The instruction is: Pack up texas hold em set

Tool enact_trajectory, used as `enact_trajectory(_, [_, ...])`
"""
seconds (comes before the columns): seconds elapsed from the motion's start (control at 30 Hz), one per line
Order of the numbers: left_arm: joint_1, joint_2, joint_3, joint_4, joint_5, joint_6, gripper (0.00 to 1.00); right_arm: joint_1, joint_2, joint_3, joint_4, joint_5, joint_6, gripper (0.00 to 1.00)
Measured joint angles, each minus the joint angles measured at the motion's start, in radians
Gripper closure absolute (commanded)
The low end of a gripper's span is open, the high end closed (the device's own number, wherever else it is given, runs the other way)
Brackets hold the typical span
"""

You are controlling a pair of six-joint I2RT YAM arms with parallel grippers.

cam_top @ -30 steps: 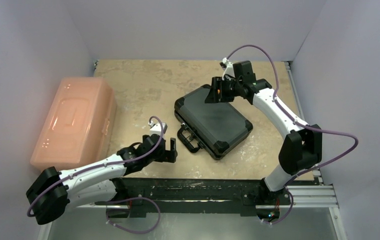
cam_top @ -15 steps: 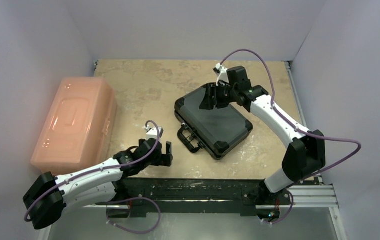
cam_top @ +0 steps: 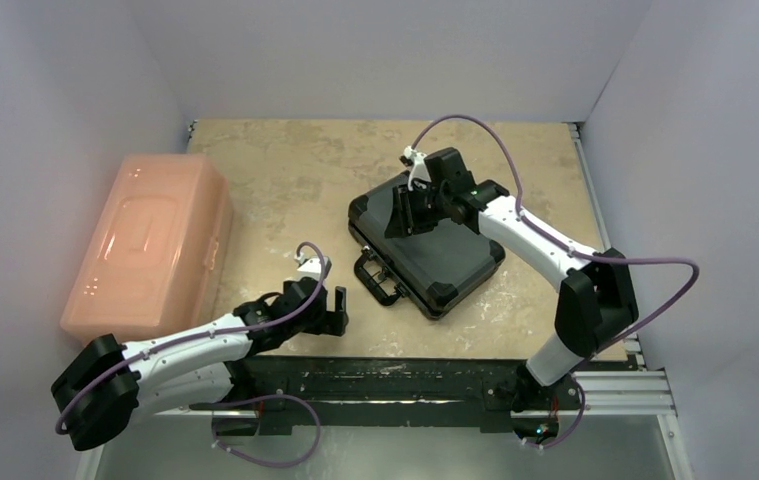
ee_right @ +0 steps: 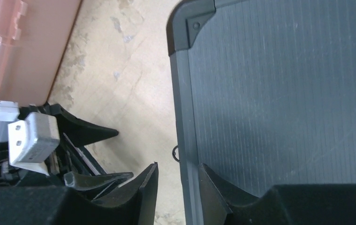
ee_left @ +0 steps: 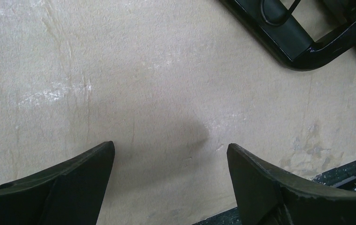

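Step in hand: I judge this to be the closing stage. The black case (cam_top: 425, 245) lies flat with its lid down, and no chips, cards or dice show outside it.
Case position: it sits just toward 3 o'clock of the table's middle, with its handle (cam_top: 377, 275) pointing to 7 o'clock.
Right claw (ee_right: 178, 187): the fingers are slightly parted and straddle the lid's rim on the handle side.
Left claw (ee_left: 171, 180): it is spread wide over bare table, holding nothing, just toward 7 o'clock of the handle.
Next move: I expect to press the rim down or work a latch. I can see small latches beside the handle, but I would need to align on the edge carefully.
Surface: the table (cam_top: 285, 170) is mottled beige and scuffed.
Room: plain pale walls (cam_top: 375, 50) enclose it, and a pink bin (cam_top: 150, 245) sits at 9 o'clock.
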Motion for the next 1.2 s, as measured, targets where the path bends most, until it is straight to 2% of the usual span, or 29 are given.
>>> enact_trajectory(0.47, [0.0, 0.012, 0.0, 0.018, 0.001, 0.002, 0.13, 0.008, 0.016, -0.056, 0.003, 0.026, 0.001, 0.77])
enact_trajectory(0.87, [0.0, 0.024, 0.0, 0.036, -0.002, 0.009, 0.15, 0.011, 0.005, -0.135, 0.075, 0.026, 0.001, 0.81])
enact_trajectory(1.2, [0.0, 0.042, 0.011, 0.034, -0.006, 0.02, 0.17, 0.012, -0.02, -0.248, 0.233, 0.017, 0.021, 0.85])
